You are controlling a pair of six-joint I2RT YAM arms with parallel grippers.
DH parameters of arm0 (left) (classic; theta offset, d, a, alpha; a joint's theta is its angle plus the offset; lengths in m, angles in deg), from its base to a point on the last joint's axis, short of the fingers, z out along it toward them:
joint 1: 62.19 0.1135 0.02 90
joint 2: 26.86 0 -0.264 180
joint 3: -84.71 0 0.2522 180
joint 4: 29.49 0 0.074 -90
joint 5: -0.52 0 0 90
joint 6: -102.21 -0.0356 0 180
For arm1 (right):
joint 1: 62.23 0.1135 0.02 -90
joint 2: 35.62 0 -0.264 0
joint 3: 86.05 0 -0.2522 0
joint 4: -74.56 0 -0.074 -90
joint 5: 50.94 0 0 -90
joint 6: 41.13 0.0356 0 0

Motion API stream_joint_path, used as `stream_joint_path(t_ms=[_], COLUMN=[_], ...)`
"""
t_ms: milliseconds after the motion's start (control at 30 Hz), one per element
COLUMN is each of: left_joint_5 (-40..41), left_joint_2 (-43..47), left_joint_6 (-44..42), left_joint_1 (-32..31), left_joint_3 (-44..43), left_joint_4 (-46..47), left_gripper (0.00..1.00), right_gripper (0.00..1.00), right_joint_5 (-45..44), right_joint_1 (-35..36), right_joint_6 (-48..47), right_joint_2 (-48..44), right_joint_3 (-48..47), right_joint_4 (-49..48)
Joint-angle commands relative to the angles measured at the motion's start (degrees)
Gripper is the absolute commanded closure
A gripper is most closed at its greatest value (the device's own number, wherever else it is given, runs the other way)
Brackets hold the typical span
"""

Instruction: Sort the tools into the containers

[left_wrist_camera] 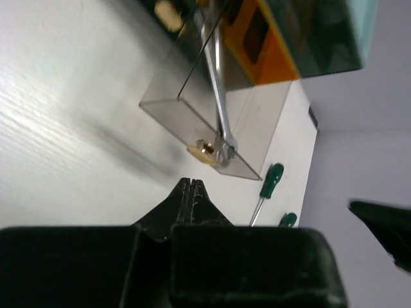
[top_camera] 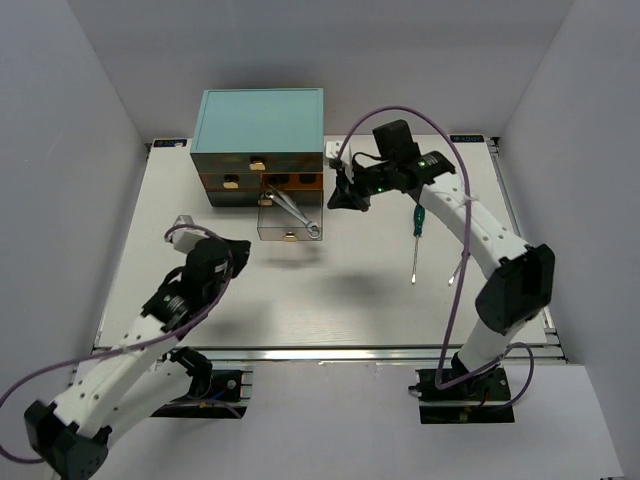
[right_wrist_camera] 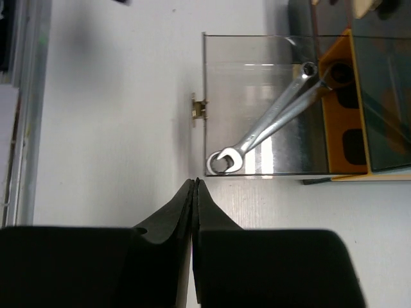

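Note:
A silver wrench [top_camera: 296, 215] lies diagonally in the pulled-out smoky drawer [top_camera: 272, 228] of the teal-topped cabinet [top_camera: 260, 118]. It also shows in the right wrist view [right_wrist_camera: 270, 122] and in the left wrist view [left_wrist_camera: 218, 90]. A green-handled screwdriver [top_camera: 417, 240] lies on the table right of the drawer. A second one [left_wrist_camera: 287, 219] is partly under my right arm. My right gripper [top_camera: 335, 200] is shut and empty, just right of the drawer [right_wrist_camera: 257, 64]. My left gripper [top_camera: 240, 256] is shut and empty, left of the drawer's front and its gold knob [left_wrist_camera: 205, 151].
The cabinet's other drawers [top_camera: 240, 181] are pushed in, and an orange frame [right_wrist_camera: 340, 115] shows behind the open one. White walls surround the table [top_camera: 330, 300]. A metal rail [top_camera: 320, 352] runs along the near edge.

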Motion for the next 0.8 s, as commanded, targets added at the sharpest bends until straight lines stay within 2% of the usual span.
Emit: stream_joint_path(t_ms=[0, 167, 300, 467, 500, 600, 633, 767], left_joint_5=[-7.1, -10.2, -12.4, -11.1, -10.4, -7.8, -7.3, -7.1], left_joint_2=[-6.8, -22.2, -31.0, -41.1, -43.2, -46.3, -47.1, -50.7], left_joint_6=[10.3, 19.6, 27.3, 28.2, 28.2, 28.5, 28.6, 29.3], left_joint_1=[-0.2, -0.2, -0.2, -0.2, -0.2, -0.2, 0.2, 1.8], left_joint_3=[0.7, -1.9, -2.7, -10.0, -10.8, -13.3, -14.0, -17.0], left_joint_4=[4.4, 7.1, 16.4, 20.8, 22.3, 24.7, 24.7, 24.8], left_gripper=[1.00, 1.00, 1.00, 1.00, 0.91, 0.73, 0.62, 0.50], right_gripper=[0.97, 0.97, 0.97, 0.98, 0.98, 0.98, 0.98, 0.98], right_joint_5=[3.7, 0.8, -0.7, -0.8, -0.8, -1.3, -1.3, -1.4], right_joint_1=[1.3, -1.3, -3.7, -6.8, -7.2, -8.6, -9.0, -10.4], right_joint_6=[-7.4, -0.8, 3.3, 5.2, 5.6, 6.0, 6.3, 7.1], right_joint_2=[-4.6, -10.3, -14.6, -18.2, -18.5, -20.1, -20.5, -22.4], right_joint_3=[5.3, 13.5, 19.2, 22.7, 23.7, 25.3, 26.5, 29.4], right_joint_4=[-0.5, -5.4, -10.9, -12.7, -12.9, -13.3, -13.4, -14.1])
